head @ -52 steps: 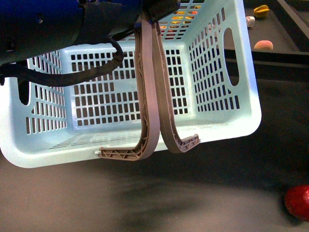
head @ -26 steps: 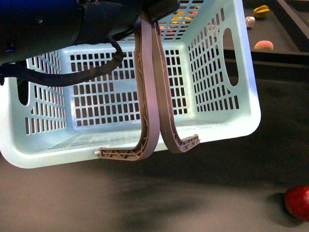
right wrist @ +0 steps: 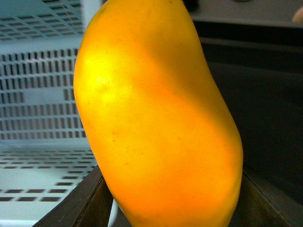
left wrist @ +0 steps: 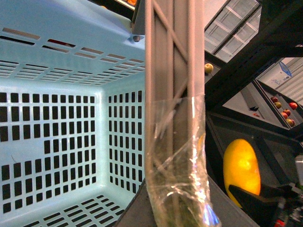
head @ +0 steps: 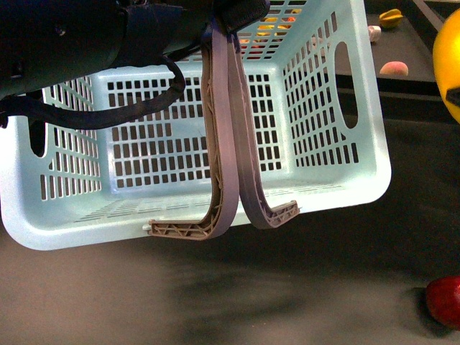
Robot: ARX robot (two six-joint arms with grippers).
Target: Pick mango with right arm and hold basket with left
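The pale blue slotted basket [head: 323, 144] hangs tilted above the dark table, and its inside fills the left half of the left wrist view [left wrist: 57, 118]. My left gripper [head: 241, 14] is shut on the brown basket handle [head: 224, 144] at the top; that handle [left wrist: 173, 71] is wrapped in clear film where the jaws hold it. The yellow-orange mango [head: 447, 68] shows at the right edge, beside the basket's right wall. It fills the right wrist view [right wrist: 156, 118], where my right gripper [right wrist: 170, 203] is shut on it, dark jaws on both sides. The mango [left wrist: 241, 165] also shows past the handle.
A red apple [head: 444, 302] lies on the table at the front right. On the dark shelf behind are a yellow starfruit [head: 390, 16], a peach-coloured fruit [head: 393, 68] and a small white thing [head: 373, 32]. More fruit shows through the basket's far wall.
The mango in my right gripper has come into the front view at the right edge. The basket and left arm have barely moved.
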